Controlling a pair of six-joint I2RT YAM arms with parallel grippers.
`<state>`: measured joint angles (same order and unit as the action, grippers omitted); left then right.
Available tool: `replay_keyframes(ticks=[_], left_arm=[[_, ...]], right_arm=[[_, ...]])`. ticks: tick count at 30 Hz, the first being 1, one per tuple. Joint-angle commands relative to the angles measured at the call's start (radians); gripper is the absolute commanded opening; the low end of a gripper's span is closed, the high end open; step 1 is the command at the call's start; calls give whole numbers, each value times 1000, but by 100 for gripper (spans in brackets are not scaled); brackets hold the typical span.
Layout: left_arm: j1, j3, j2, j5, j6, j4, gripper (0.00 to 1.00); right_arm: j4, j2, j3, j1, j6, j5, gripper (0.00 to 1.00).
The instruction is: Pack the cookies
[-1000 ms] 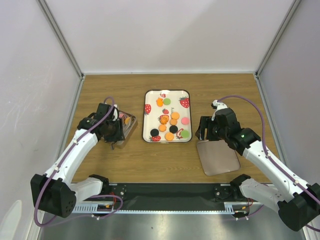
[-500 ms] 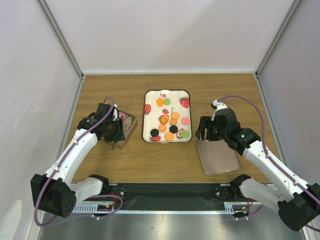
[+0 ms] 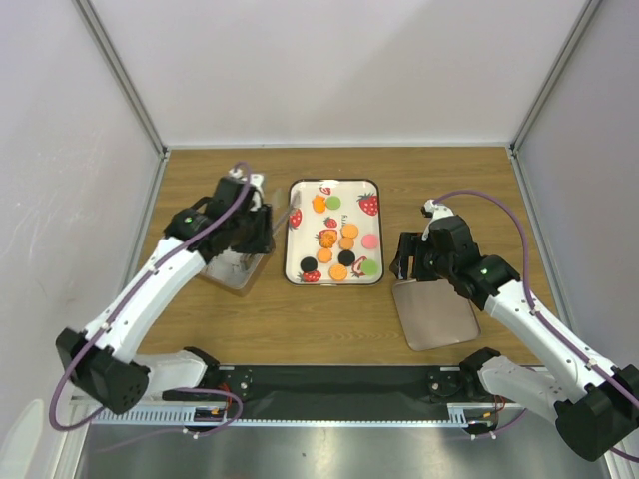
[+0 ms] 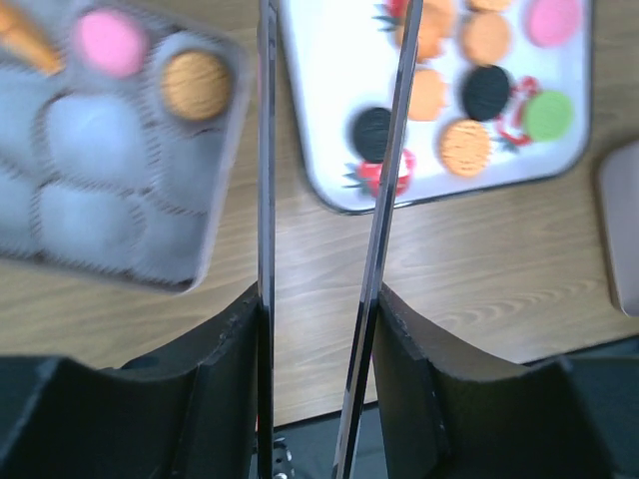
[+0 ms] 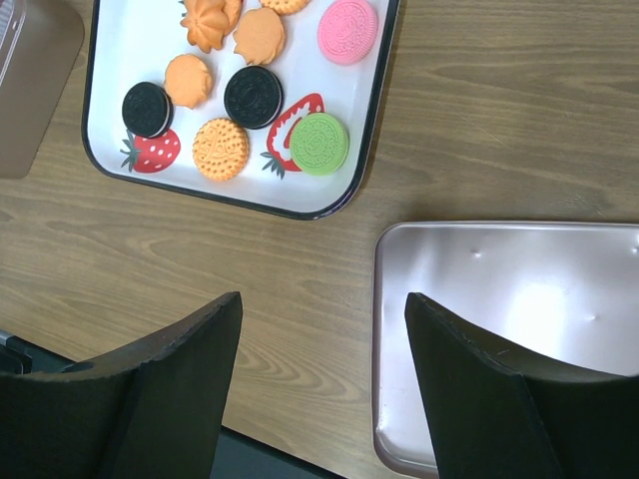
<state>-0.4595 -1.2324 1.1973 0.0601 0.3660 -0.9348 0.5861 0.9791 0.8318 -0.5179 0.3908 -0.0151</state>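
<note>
Right of the left gripper's (image 4: 334, 40) parted jaws, twelve cookies (image 5: 221, 149) are lying on the tray (image 5: 120, 50), seven of them orange; left of them, three are sitting in the box (image 4: 80, 130). The right gripper's (image 5: 324, 309) jaws are gaping.

left wrist view: the compartment tray (image 4: 100, 200) is blurred and runs off the upper left, an orange cookie (image 4: 22, 35) clipped in that corner; two thin blades (image 4: 266, 150) leave the top edge, tips unseen. the strawberry tray (image 5: 120, 50) is cut by the top edge in both wrist views. from above, the left gripper (image 3: 265, 228) covers the compartment tray's upper end.
</note>
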Motion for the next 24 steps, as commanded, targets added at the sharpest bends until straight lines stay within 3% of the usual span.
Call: replay_keyframes(ticks=[1,11,24], left_arm=[[-131,-81,105,50,39,48,48],[-364,-128,306,72,70,76,47],[-389,-99,386,90,86,120,47]], right_arm=[[-6,-14,18,-5,3,14,73],[20,-54,9,-1,5,63,73],[14,-56,-5,2,3,56,73]])
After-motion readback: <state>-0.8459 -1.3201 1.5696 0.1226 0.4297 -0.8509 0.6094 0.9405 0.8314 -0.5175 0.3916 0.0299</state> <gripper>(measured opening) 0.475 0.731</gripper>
